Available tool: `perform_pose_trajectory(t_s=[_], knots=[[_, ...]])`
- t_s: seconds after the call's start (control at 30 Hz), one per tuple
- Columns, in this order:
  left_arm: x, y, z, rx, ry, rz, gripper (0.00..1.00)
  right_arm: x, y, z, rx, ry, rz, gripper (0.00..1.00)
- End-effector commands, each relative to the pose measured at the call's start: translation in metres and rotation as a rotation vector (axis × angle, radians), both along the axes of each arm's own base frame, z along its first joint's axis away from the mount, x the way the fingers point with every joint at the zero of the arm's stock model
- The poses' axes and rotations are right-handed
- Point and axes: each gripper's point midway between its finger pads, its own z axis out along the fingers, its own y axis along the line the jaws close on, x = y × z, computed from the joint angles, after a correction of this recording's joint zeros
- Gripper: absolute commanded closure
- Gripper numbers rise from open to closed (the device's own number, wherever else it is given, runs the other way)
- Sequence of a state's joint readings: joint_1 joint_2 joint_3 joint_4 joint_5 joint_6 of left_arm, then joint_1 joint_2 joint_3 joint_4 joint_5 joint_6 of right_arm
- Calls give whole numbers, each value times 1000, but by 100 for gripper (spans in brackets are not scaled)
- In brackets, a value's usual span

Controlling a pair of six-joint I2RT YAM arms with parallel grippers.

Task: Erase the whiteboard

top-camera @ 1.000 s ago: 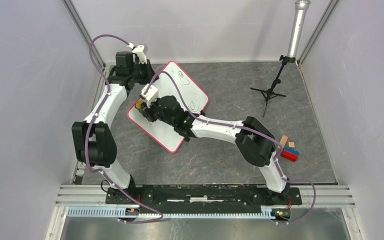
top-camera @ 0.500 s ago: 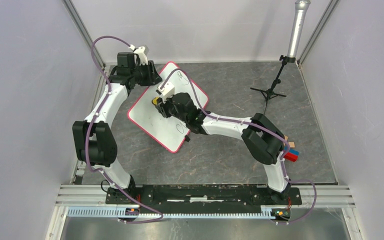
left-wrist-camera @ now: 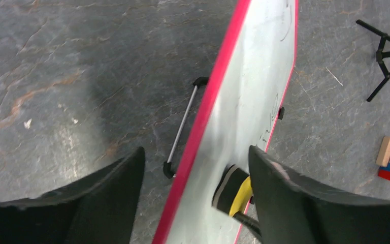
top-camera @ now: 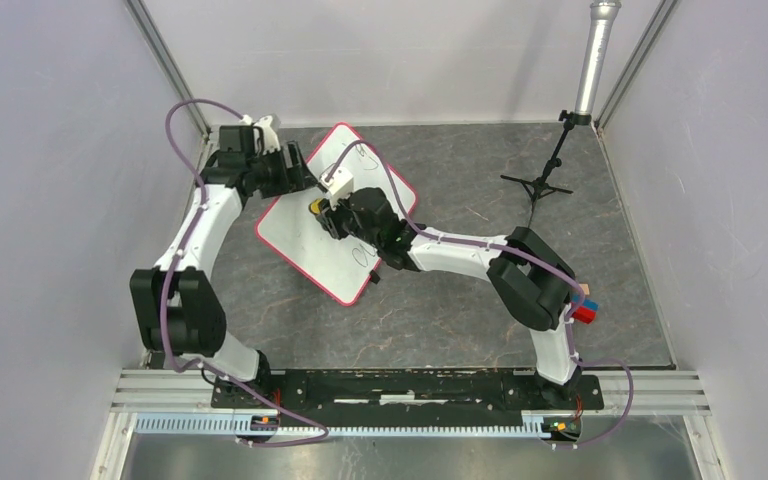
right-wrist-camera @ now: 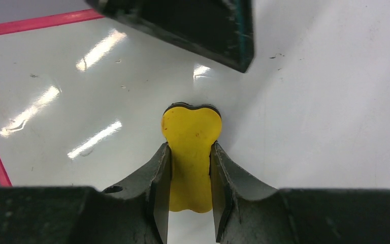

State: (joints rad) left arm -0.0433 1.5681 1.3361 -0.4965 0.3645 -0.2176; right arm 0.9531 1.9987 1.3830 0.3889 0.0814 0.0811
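Left gripper (left-wrist-camera: 195,152): fingers apart, the tilted whiteboard's (left-wrist-camera: 254,86) red rim between them.
Right gripper (right-wrist-camera: 190,152): clamped on the yellow eraser (right-wrist-camera: 191,124), which presses the board just ahead.
Advice: even pressure, overlapping strokes toward the handwriting (top-camera: 364,152) to the right of the fingertips.
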Motion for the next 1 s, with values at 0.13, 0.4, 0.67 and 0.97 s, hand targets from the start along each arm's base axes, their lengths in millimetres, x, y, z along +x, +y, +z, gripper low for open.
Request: perform_pose_trajectory(t_s=[0.13, 0.4, 0.67, 0.97], knots=[[-27, 8, 5, -52, 11, 19, 44, -15, 8, 20, 46, -22, 73, 69], [-33, 12, -6, -18, -25, 6, 73, -33, 22, 29, 31, -65, 121, 69], [-30, 9, -11, -39, -14, 2, 85, -75, 56, 31, 32, -102, 232, 69], [-29, 10, -15, -27, 2, -1, 93, -29, 13, -15, 79, 85, 7, 68]])
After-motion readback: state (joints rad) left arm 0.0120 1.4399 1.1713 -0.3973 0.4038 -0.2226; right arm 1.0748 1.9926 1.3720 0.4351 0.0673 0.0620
